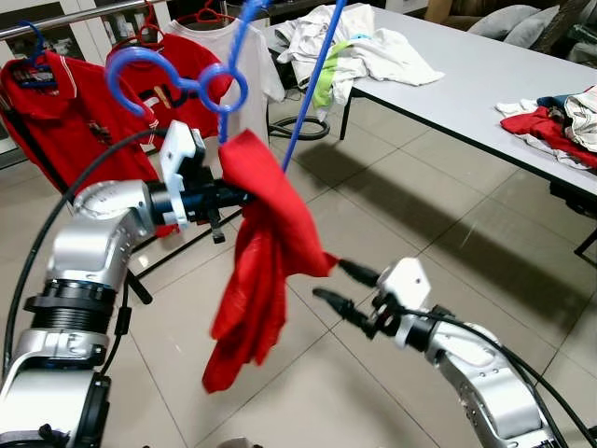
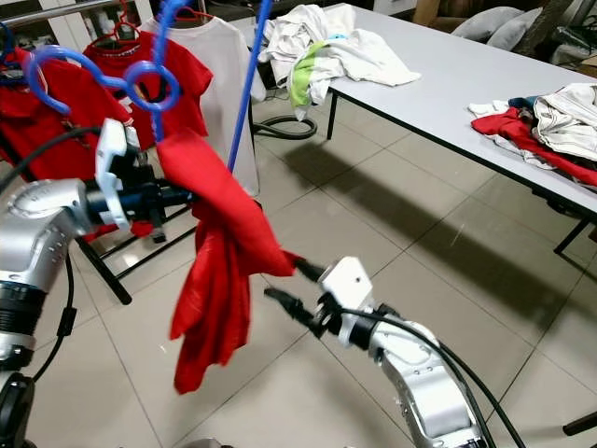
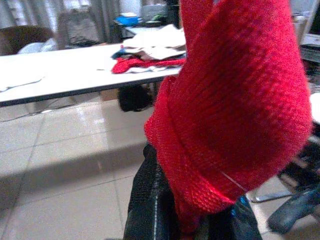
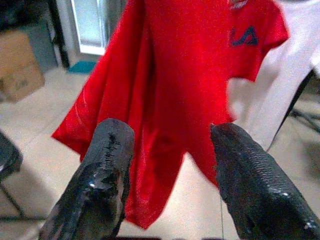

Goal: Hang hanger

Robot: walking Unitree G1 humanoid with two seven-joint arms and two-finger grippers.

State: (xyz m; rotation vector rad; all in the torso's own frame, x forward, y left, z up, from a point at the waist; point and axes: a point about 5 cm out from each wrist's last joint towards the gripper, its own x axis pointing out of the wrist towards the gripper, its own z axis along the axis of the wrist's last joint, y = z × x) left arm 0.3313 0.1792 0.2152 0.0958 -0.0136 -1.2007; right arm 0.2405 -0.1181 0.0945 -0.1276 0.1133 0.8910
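Your left gripper pinches the blue hanger through the red shirt, lifting it toward the rack at ten o'clock, while your right gripper waits spread.

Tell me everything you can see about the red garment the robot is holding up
The red garment is a knit-looking cloth, bunched and draped over a blue hanger, hanging in long limp folds well above the tiled floor. Its top is pinched at the left gripper, whose dark fingers press into the fabric in the left wrist view. One lower corner sticks out sideways toward the open right gripper, close to a fingertip; contact cannot be confirmed. It hangs in front of a rack of shirts.
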